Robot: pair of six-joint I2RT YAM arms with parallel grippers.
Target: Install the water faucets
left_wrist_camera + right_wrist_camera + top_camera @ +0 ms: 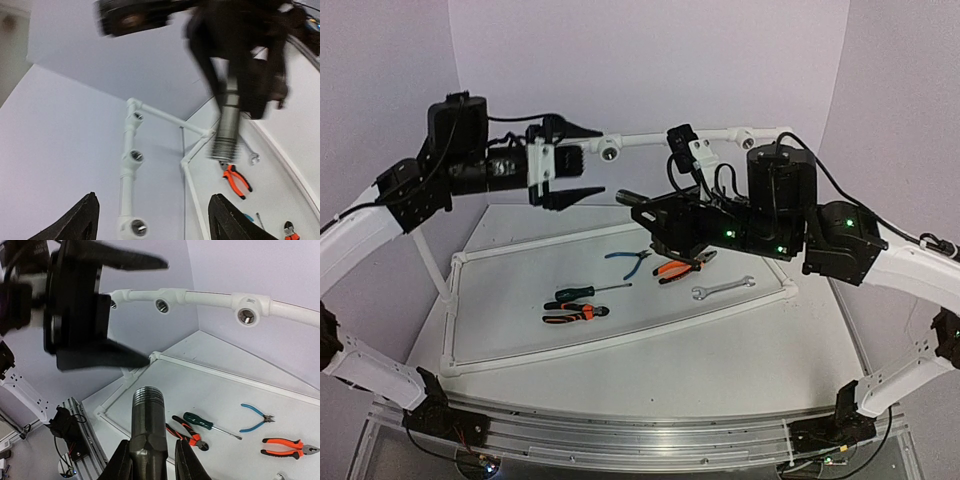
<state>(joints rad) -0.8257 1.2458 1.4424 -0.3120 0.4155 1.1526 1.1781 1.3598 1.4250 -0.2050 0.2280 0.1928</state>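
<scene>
Right wrist: your right gripper (150,456) clamps the faucet (147,422), short of the tee (161,305). Your left gripper (592,161) is open near it. Next, align threads with its socket.

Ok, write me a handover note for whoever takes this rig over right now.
Left hand: open, empty, raised beside the white pipe.
Right hand: shut on the faucet, threaded end forward, in the air short of the tee fittings.
Done: faucet picked up.
To do: thread it into a tee opening; the openings in view are bare.
</scene>
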